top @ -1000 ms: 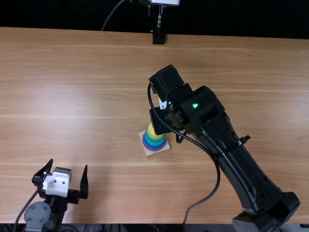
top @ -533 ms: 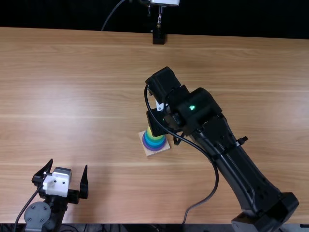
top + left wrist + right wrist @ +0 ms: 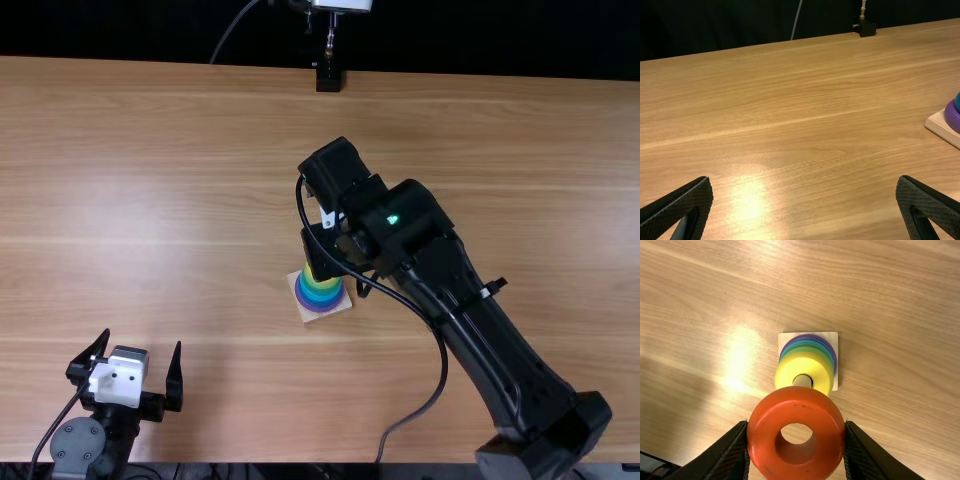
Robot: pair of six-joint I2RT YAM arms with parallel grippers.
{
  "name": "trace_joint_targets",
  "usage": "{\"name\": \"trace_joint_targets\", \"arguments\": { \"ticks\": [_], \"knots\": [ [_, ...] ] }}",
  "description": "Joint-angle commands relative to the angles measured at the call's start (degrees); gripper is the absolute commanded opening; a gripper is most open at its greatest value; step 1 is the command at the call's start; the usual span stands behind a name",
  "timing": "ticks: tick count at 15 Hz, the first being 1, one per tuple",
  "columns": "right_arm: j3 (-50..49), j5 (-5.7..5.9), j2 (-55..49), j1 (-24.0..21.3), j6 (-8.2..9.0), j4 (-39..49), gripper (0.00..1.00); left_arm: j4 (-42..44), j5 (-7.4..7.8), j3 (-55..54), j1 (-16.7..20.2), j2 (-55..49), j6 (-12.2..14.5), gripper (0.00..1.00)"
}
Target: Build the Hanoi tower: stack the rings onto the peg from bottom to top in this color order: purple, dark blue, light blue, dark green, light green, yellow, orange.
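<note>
Since the earlier top views, the right arm (image 3: 500,350) has made a small shift toward the left arm's side, and most of this shift came first; after it the change is very little. Its end now covers more of the yellow ring (image 3: 790,369) from above. The base (image 3: 784,338) has stayed in its place on the table (image 3: 150,200). For the task this looks like the last alignment, with the orange ring (image 3: 796,407) being the final one to put.

In the right wrist view, the fingers of the right gripper (image 3: 796,423) are closed on the orange ring, one at each side. There the peg (image 3: 802,381) stands up through the yellow ring, and the orange ring appears just beside its top; the height between them one cannot tell. The green rings (image 3: 807,349) show as thin edges under the yellow.

The top view gives the lower stack instead: the purple ring (image 3: 322,308) on the base, blue ones above it. It shows also the left gripper (image 3: 142,339), its fingers wide apart and empty, well apart from the stack.
</note>
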Motion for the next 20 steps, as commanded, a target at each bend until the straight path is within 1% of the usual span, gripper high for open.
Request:
{"name": "trace_joint_targets", "arguments": {
  "ticks": [1,7,9,12,14,15,16,17,20],
  "knots": [
    [1.58,0.00,1.16,0.68,0.23,0.04,0.00,-4.69,0.90,-6.00,0.61,-0.89,0.75,1.00],
    [1.05,0.11,1.60,0.59,0.23,0.04,0.00,-4.69,0.90,-6.00,0.61,-0.89,0.75,1.00],
    [0.87,0.11,3.79,0.59,0.23,0.04,0.00,-4.69,0.90,-6.00,0.61,-0.89,0.75,1.00],
    [0.87,0.11,4.23,0.68,0.23,0.04,0.00,-4.69,0.90,-6.00,0.61,-0.89,0.75,1.00],
    [0.87,0.11,4.32,0.68,0.44,-0.06,0.00,-4.69,0.90,-6.00,0.61,-0.89,0.75,1.00],
    [1.31,0.11,4.32,0.59,0.54,-0.27,0.28,-4.69,0.90,-6.00,0.61,-0.89,0.75,1.00],
    [1.40,0.11,4.32,0.59,0.44,-0.59,0.78,-4.69,0.90,-6.00,0.61,-0.89,0.75,1.00],
    [1.23,0.11,4.23,0.68,0.12,-0.69,1.00,-4.69,0.90,-6.00,0.61,-0.89,0.75,1.00],
    [1.49,0.11,3.79,0.59,0.33,-0.06,1.00,-4.69,0.90,-6.00,0.61,-0.89,0.75,1.00]
  ]
}}
